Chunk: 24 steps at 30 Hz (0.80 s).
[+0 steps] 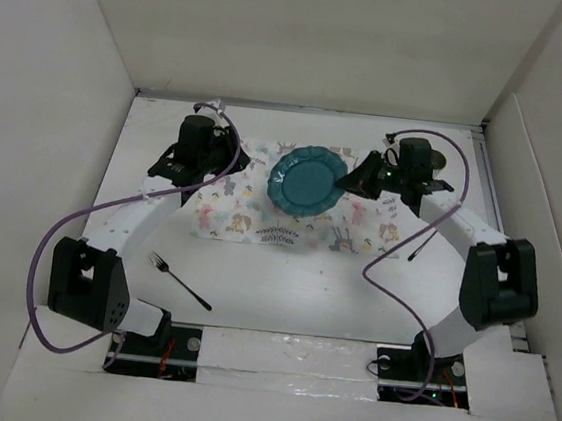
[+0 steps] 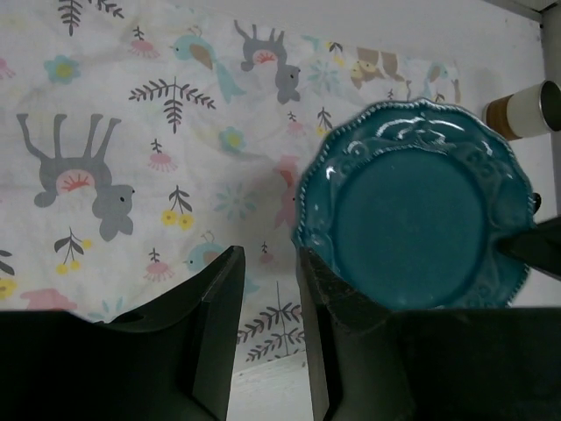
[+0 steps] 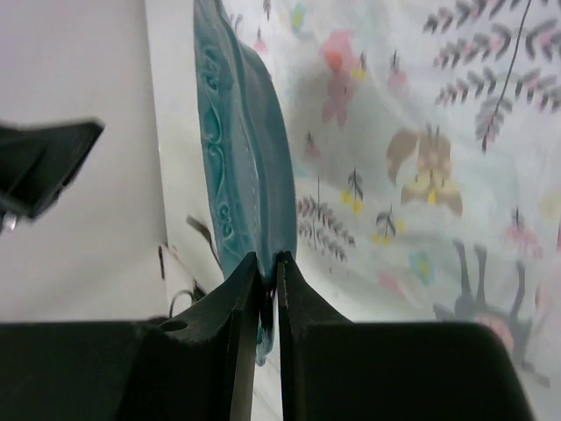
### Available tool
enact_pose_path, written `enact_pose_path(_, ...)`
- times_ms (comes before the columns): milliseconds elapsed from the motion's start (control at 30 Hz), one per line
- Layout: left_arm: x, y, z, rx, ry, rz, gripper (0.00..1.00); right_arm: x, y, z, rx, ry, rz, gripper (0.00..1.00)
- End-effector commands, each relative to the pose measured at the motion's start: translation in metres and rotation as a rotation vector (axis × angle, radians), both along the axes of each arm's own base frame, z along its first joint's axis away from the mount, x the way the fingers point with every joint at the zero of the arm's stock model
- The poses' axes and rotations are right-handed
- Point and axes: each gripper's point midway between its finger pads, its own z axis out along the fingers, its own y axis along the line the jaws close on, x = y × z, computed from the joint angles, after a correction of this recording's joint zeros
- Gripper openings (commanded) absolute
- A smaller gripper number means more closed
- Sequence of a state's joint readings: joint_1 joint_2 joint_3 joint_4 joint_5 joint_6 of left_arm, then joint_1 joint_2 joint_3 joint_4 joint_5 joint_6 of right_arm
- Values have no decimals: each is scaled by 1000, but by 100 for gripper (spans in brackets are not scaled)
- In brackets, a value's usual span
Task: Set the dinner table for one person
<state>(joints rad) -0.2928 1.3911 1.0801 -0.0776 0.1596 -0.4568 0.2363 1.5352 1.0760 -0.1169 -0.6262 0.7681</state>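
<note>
A teal scalloped plate (image 1: 307, 180) is held up above the animal-print placemat (image 1: 250, 217), which is spread on the white dinner table (image 1: 353, 289). My right gripper (image 1: 350, 182) is shut on the plate's right rim. In the right wrist view its gripper (image 3: 270, 263) pinches the thin edge of the plate (image 3: 241, 158). My left gripper (image 1: 216, 163) hovers over the left part of the placemat. From the left wrist, that gripper (image 2: 267, 254) stands open with nothing between its fingers, and the plate (image 2: 412, 206) is just to its right.
A black fork (image 1: 179, 280) lies on the table near the front left. Another thin dark utensil (image 1: 420, 243) lies right of the placemat. A brown-and-white cup (image 2: 526, 110) lies beyond the plate. White walls enclose the table.
</note>
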Motion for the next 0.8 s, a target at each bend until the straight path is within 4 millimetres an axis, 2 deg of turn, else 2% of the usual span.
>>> enact_pose_path(0,-5,1,33,-7,-79,-8,28,62,27,64,160,-174,12,0)
enact_pose_path(33,-6,1,31,-8,-75,-8,28,66,29,48,154,-138,14,0)
enact_pose_path(100,-10,0,36,-20,-82,-14,28,79,37,53,171,-139,13,0)
enact_pose_path(233,-14,3,42,-27,-102,-9,28,92,51,44,208,-117,7,0)
enact_pose_path(333,-14,3,37,-17,-93,-11,28,98,50,20,204,-61,-26,0)
enact_pose_path(533,-16,1,29,-22,-76,-17,28,85,56,-40,102,61,-28,0)
enact_pose_path(567,-16,2,27,-21,-72,-17,28,81,52,-54,77,80,-35,0)
enact_pose_path(633,-15,1,27,-22,-73,-17,28,76,47,-68,48,114,-54,2)
enact_pose_path(700,-15,0,25,-25,-69,-22,28,68,46,-82,32,145,-41,10)
enact_pose_path(733,-15,0,26,-27,-71,-21,28,63,45,-92,19,179,-35,19)
enact_pose_path(767,-14,0,26,-28,-73,-23,28,61,44,-96,4,183,-26,23)
